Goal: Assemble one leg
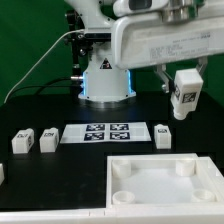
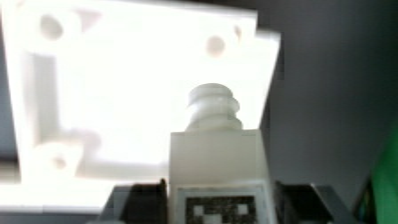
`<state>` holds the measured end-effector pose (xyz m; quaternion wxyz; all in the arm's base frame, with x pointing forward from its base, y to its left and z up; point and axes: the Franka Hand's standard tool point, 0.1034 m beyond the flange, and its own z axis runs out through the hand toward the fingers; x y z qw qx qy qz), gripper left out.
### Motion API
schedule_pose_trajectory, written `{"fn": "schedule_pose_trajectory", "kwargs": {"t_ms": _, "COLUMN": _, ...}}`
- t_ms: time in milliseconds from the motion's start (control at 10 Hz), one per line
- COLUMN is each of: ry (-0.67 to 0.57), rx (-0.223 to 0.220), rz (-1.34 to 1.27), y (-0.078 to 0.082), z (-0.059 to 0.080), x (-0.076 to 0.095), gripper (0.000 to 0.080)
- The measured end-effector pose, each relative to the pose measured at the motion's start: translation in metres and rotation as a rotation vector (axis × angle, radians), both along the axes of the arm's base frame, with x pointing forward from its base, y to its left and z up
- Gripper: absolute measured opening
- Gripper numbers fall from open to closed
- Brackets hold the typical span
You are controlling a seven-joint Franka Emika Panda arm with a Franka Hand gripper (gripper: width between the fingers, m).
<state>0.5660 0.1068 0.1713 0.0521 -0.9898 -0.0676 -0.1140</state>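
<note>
Holding the leg (image 1: 185, 95) in end effector (image 1: 184, 79) (raised), tray (image 1: 115, 190) below

No words, nos. or brand names are legible anywhere. There are black-and-white square marker tags, and a triangular warning sticker on the robot's base.

- Marker board (image 1: 106, 133), flat on the desk (image 1: 40, 100): 4 tags, 2 rows of 2, at its middle. Patterns too small to decode.
- Leg (image 1: 186, 93) gripped in the tool (image 1: 183, 80): one tag on its face. Wrist view shows the same leg (image 2: 221, 165) w/ the tag cut off by the frame edge, blurred.
- Other legs on the desk: one (image 1: 23, 143), a second (image 1: 47, 141) just beside it, a third (image 1: 164, 134) on the board's other side. Each has a small dark tag, detail unreadable.
</note>
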Motion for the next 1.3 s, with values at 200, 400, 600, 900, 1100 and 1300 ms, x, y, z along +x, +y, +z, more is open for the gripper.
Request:
{"fn": "schedule_pose_trajectory", "kwargs": {"t_ms": 200, "ry": -0.177, "rx": 0.007, "rz": -0.005, "y": -0.002, "z": -0.004, "x": 0.008, "gripper": 0.0288}}
{"fn": "schedule_pose_trajectory", "kwargs": {"t_ms": 400, "ry": -0.332, "rx": 0.013, "rz": -0.019, "y": -0.007, "z": -0.005, "x": 0.007, "gripper": 0.0288}}
{"fn": "schedule_pose_trajectory", "kwargs": {"t_ms": 600, "ry": -0.311, "rx": 0.007, "rz": -0.009, "y": -0.009, "z": -0.008, "x": 0.011, "gripper": 0.0288}}
{"fn": "schedule_pose_trajectory", "kwargs": {"t_ms": 900, "ry": -0.336, "rx": 0.023, "rz": -0.011, "y": -0.003, "z": -0.016, "x": 0.049, "gripper": 0.0288}}
{"fn": "schedule_pose_trajectory", "kwargs": {"t_ms": 1100, "ry": -0.338, "rx": 0.033, "rz": -0.016, "y": 0.001, "z": -0.039, "x": 0.056, "gripper": 0.0288}}
{"fn": "schedule_pose_trajectory", "kwargs": {"t_ms": 1300, "ry": -0.325, "rx": 0.036, "rz": -0.016, "y": 0.005, "z": -0.065, "x": 0.050, "gripper": 0.0288}}
